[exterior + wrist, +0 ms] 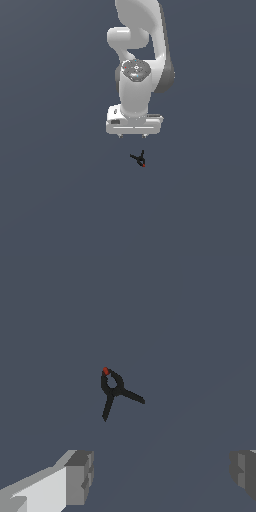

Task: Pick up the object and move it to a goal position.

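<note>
Object [139, 159] [115, 390] on floor, apart from spread gripper [133, 135] [162, 476]

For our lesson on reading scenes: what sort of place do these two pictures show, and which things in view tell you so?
Most likely a bare simulated test scene, not a real room. A featureless grey floor fills both views; the only things there are a white robot arm, its open gripper, and a tiny black clamp-like object.
</note>
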Robot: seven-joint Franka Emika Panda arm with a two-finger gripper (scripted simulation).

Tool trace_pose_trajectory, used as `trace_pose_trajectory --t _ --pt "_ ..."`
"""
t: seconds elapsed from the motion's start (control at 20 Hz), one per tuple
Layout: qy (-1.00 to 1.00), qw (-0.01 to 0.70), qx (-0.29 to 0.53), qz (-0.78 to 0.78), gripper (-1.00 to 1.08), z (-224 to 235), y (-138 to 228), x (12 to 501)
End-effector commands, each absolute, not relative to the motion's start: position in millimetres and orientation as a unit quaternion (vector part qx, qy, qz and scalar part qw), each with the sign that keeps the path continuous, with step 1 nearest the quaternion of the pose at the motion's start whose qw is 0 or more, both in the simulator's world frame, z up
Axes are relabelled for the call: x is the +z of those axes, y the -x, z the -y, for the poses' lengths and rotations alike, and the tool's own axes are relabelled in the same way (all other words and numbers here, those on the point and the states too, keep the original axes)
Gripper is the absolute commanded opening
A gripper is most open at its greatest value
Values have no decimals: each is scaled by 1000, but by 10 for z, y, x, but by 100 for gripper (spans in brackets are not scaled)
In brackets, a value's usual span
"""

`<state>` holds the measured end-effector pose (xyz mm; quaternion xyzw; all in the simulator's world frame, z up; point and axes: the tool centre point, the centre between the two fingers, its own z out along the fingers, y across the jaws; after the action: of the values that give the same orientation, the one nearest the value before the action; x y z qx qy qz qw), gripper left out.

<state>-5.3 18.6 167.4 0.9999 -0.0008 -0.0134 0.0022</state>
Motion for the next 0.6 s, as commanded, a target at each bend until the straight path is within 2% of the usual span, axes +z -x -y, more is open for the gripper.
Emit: trace_pose_trajectory --t 0.0,0.55 --pt "-1000 2 -13 1 100 -186 53 1674" --pt "-1000 -4 -15 -25 100 -291 49 1642"
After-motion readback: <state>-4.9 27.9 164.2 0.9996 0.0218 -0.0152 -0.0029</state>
